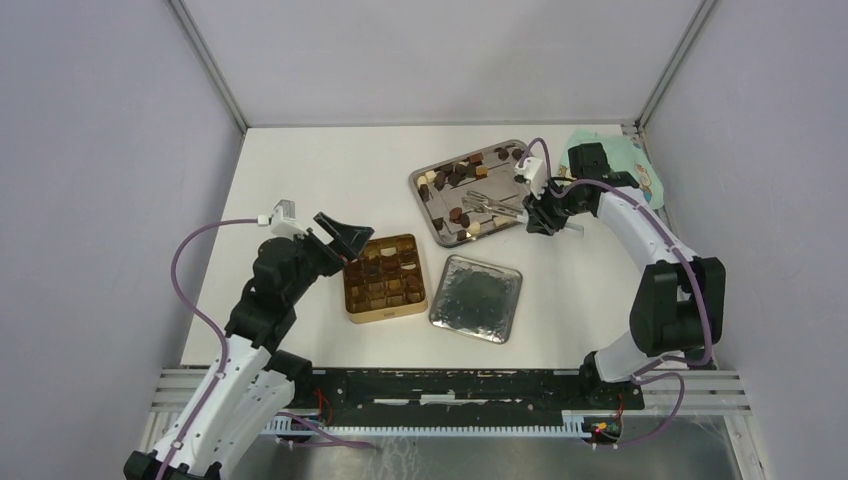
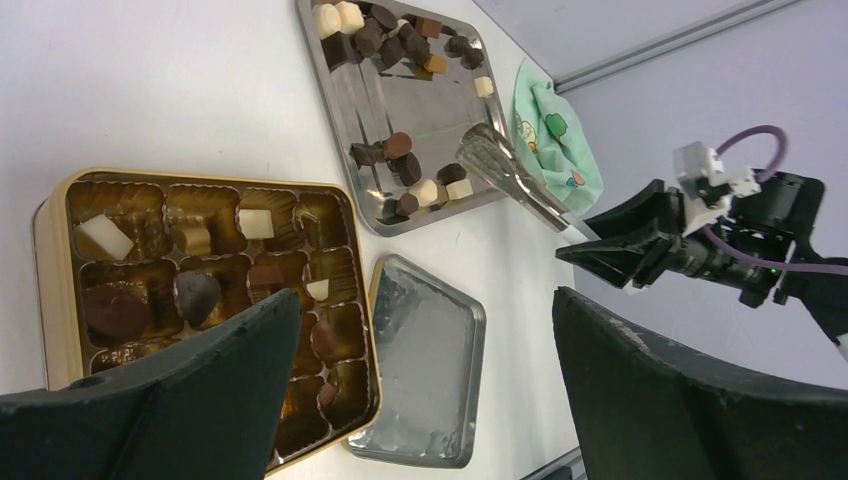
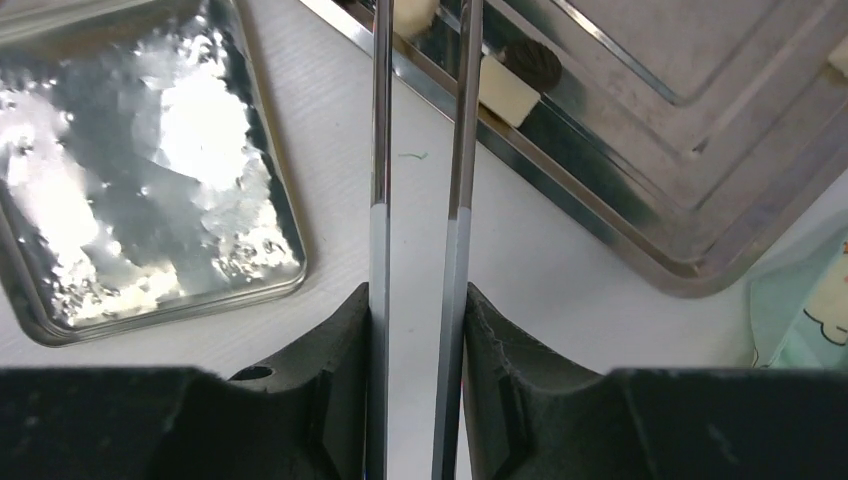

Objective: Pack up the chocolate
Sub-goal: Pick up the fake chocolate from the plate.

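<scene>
Chocolate pieces [image 1: 465, 170], dark, light brown and cream, lie in a steel tray [image 1: 424, 214]. More pieces [image 2: 195, 295] sit in cells of the gold gridded tin [image 1: 385, 315], which also shows in the left wrist view [image 2: 45, 230]. My right gripper [image 1: 545, 215] is shut on the silver tongs [image 1: 492, 206], whose tips reach into the tray. In the right wrist view the two tong arms [image 3: 380, 150] run between my right gripper's [image 3: 418, 300] fingers, still slightly apart. My left gripper [image 1: 345, 237] is open and empty, above the tin's far left corner.
A silver lid [image 1: 476, 297] lies upside down just right of the tin, and shows in the left wrist view [image 2: 430, 360] and the right wrist view [image 3: 130, 170]. A green patterned cloth [image 1: 625, 160] lies at the far right corner behind the right arm.
</scene>
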Tool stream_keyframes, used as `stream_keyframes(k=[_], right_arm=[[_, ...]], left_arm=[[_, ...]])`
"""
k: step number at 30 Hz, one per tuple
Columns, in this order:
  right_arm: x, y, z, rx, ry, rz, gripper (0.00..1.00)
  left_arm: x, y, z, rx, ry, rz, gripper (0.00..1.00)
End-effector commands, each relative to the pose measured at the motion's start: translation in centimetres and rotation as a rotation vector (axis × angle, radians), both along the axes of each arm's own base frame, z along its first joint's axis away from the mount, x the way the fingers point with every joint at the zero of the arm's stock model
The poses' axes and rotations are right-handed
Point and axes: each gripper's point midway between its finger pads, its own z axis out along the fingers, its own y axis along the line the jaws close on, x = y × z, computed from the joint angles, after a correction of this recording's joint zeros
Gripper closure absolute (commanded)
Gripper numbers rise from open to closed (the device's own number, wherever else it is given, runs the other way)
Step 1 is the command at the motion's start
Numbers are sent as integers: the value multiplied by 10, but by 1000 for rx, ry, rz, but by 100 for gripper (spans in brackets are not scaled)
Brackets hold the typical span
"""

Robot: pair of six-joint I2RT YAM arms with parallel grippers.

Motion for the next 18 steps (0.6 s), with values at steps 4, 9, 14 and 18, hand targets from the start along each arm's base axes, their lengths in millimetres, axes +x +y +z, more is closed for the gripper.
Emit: stream_keyframes(k=[4, 9, 14, 18], right_arm=[[28, -19, -10, -112, -45, -42, 61], [32, -15, -11, -103, -27, -36, 60], [23, -14, -15, -102, -4, -30, 58], [11, -15, -16, -109, 16, -14, 55]], left_arm=[[-2, 3, 9, -22, -25, 15, 0], [-1, 3, 7, -13, -16, 18, 0], [0, 3, 5, -9, -8, 21, 1], [1, 3, 2, -3, 0, 21, 1]])
